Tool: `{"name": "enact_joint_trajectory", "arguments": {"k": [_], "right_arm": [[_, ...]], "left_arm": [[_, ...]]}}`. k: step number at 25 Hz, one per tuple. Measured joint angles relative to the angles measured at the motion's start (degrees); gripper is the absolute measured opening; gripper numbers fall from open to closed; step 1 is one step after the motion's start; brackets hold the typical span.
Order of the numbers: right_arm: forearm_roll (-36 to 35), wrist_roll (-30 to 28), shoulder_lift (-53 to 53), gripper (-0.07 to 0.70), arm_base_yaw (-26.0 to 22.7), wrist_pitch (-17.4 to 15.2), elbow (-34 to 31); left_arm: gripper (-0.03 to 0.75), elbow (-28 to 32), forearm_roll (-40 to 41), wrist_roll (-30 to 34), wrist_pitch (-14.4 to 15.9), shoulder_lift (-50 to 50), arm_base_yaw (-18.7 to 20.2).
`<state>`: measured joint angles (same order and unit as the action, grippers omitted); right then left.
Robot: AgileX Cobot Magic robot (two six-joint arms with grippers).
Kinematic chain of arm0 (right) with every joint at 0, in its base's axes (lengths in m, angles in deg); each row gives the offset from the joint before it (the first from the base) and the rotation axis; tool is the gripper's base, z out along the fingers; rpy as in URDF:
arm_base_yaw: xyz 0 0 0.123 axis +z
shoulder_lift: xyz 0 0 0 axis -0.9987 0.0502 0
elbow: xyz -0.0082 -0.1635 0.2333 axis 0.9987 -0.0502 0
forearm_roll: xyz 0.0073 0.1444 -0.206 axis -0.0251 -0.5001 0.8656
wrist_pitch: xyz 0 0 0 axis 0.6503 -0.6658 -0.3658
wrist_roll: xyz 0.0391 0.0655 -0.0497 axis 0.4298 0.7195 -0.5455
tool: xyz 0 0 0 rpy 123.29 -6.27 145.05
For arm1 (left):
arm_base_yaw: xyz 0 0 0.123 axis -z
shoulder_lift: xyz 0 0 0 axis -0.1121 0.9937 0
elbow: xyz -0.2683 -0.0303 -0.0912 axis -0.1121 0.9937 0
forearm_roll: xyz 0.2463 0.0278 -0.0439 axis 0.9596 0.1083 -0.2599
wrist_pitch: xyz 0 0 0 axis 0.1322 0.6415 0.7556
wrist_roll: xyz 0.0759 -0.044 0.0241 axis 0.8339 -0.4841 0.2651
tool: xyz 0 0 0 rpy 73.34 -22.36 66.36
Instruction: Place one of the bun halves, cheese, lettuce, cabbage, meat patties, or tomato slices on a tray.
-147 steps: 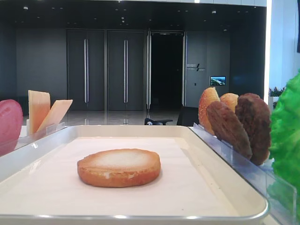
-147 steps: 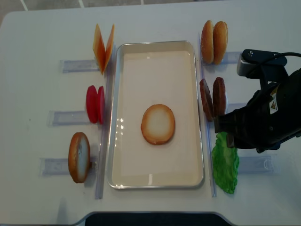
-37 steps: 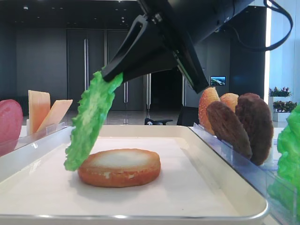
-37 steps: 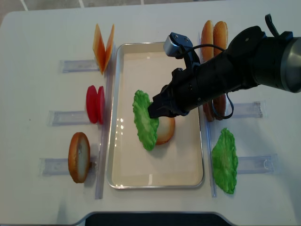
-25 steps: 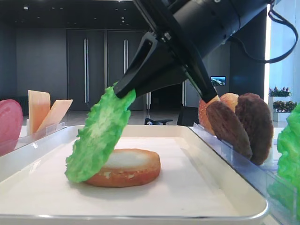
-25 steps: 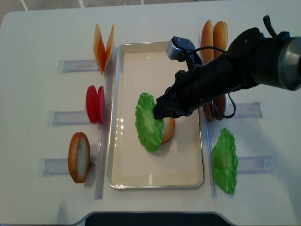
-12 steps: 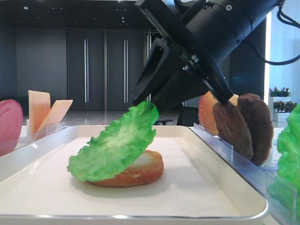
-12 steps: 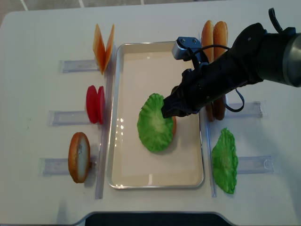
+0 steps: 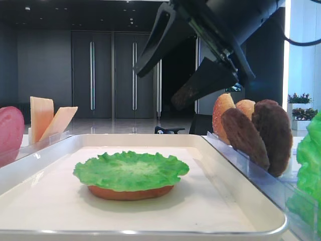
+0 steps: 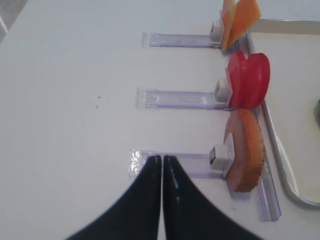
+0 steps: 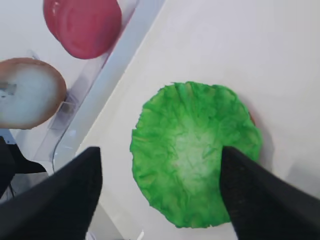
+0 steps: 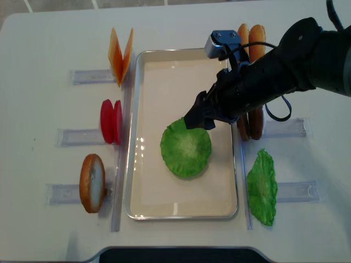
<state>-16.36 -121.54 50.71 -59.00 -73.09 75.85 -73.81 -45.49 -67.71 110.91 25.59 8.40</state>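
The lettuce (image 12: 186,148) is laid flat over the bun half (image 9: 131,191) on the tray (image 12: 143,181), released by the right gripper (image 9: 186,59), whose jaws are spread apart above it, so placement appears done.

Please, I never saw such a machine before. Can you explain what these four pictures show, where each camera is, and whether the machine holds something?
This is a two-armed robot at a white table. One picture looks from low beside the tray, one looks from overhead, and one camera sits on each wrist. In the tray, a lettuce leaf lies flat on a bun half. The right gripper hovers just above it, jaws open, holding nothing. The left gripper waits at the side, shut and empty. Clear racks beside the tray hold cheese, tomato slices, buns, meat patties and a second lettuce leaf.
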Motion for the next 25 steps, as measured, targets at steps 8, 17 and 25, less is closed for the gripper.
{"name": "enact_joint_trajectory", "arguments": {"k": [8,17,25], "right_arm": [[2.6,1.2,-7.1,0.505,-1.1,-1.0,0.0],[32.1,23.8,-14.0,0.505,-8.9,-1.7,0.0],[53.6,42.3,-16.7,0.505,-20.9,-12.2,0.0]], "left_arm": [[0.0,0.0,0.0,0.0,0.0,0.0,0.0],[0.0,0.0,0.0,0.0,0.0,0.0,0.0],[0.0,0.0,0.0,0.0,0.0,0.0,0.0]]}}
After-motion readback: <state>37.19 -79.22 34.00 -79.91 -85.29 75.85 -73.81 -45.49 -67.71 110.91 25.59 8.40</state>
